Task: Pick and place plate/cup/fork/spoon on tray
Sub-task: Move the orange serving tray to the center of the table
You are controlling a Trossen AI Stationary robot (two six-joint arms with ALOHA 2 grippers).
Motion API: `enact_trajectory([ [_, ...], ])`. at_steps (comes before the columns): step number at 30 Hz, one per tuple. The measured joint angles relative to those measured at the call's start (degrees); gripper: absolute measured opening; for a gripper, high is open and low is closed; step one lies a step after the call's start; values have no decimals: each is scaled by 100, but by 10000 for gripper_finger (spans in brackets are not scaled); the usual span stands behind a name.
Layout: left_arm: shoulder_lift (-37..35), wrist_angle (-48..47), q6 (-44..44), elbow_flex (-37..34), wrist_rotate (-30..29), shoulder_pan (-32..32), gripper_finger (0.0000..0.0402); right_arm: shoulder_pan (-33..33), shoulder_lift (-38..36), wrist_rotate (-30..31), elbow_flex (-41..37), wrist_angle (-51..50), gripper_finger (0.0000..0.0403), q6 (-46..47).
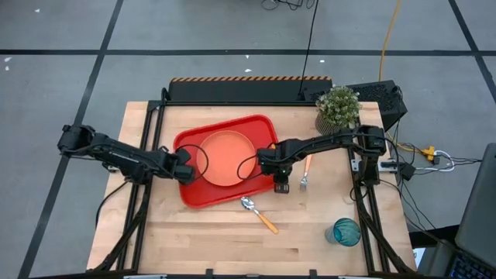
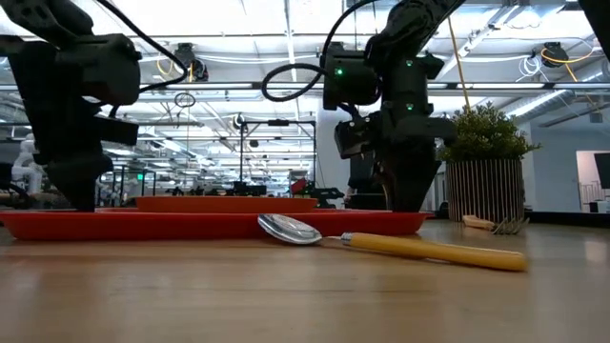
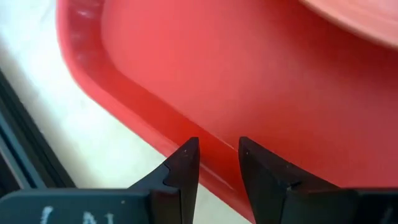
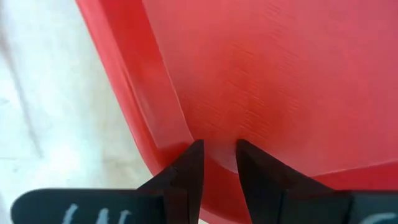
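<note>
High view: even, bright overhead light, soft short shadows under arms on tabletop [image 1: 201,232]. Low view: ceiling strip lights glare across upper frame; arms dark, backlit; near tabletop blurred in lower frame, spoon [image 2: 391,243] sharp with bright highlight on bowl. Wrist views: tray [image 3: 261,106] close, soft-focus, saturated red; pale sheen along rim at upper left; jaws dark silhouettes at lower edge.
</note>
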Motion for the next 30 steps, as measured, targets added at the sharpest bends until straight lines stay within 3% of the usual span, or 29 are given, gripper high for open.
enact_trajectory([
  [11,0,265,780,-13,-429,500,118,273,-4,-26,-7,-47,91,126],
  [16,-172,241,955,106,-721,647,118,178,-314,634,-24,-287,91,563],
  [22,-672,-125,1277,735,-815,677,118,-35,-1153,977,-17,-329,91,1100],
  [27,-1028,-1537,397,1233,-529,586,118,-249,-1792,2207,-52,-294,91,1462],
  [30,-1109,-2073,-448,1176,309,405,118,-500,-2025,2185,-272,-285,91,1606],
])
